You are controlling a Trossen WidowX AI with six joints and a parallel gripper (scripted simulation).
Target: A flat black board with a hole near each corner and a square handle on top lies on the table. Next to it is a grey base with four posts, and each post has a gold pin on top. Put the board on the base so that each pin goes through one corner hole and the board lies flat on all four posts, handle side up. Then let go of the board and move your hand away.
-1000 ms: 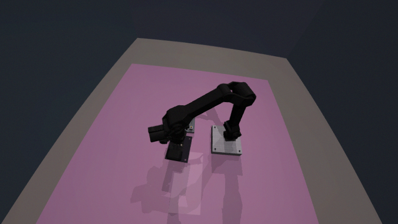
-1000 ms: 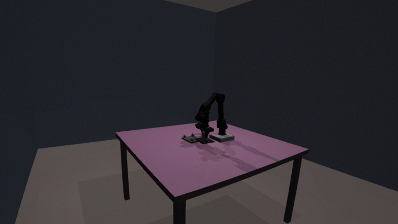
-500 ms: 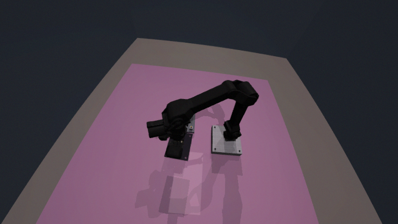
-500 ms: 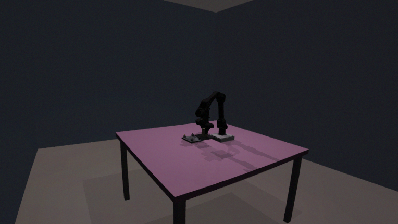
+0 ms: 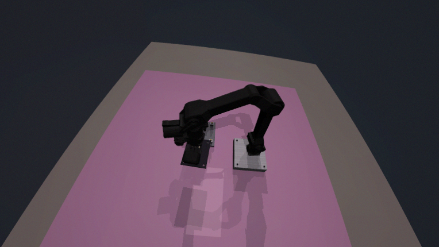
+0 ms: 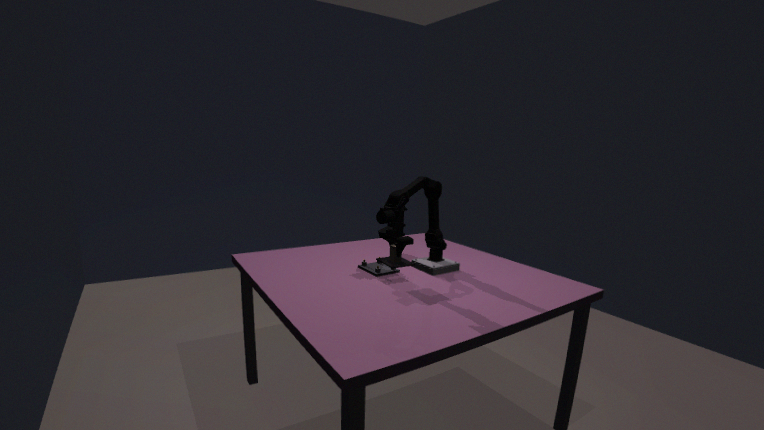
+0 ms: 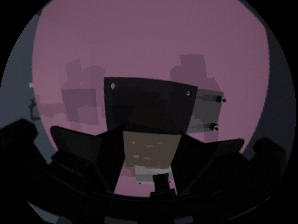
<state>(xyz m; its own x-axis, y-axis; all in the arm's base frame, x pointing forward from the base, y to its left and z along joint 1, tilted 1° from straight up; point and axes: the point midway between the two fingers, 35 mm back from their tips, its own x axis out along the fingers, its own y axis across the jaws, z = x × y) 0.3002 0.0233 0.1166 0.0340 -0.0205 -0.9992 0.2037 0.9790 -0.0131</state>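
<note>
Because my claw (image 5: 193, 146) (image 6: 394, 255) (image 7: 148, 125) grips the handle (image 6: 394, 249) (image 7: 151, 148) alone, lowering the board (image 5: 206, 154) (image 6: 390, 261) (image 7: 150, 102) misaligned over the base (image 5: 210, 131) (image 6: 380, 266) (image 7: 204, 112) could jam its holes on the pins.

Lighting dim overall; walls and floor fall to near-black blue and brown-grey. The tabletop (image 5: 116, 172) (image 6: 342, 320) (image 7: 150, 45) is the only broad, fairly bright surface. Top view: several overlapping soft-toned shadows with distinct outlines, the largest below the arm's pale mounting plate (image 5: 241, 159) and to its lower left; a pale rectangular sheen lies lower left of that plate, suggesting overhead light. More than one source, by the multiple shadows. Exterior view: shadows run from the plate toward the lower right; arm (image 6: 414, 186) reads almost as silhouette. Wrist view: soft, low in detail, black rounded corners, tabletop edges bowed; near parts underexposed.
</note>
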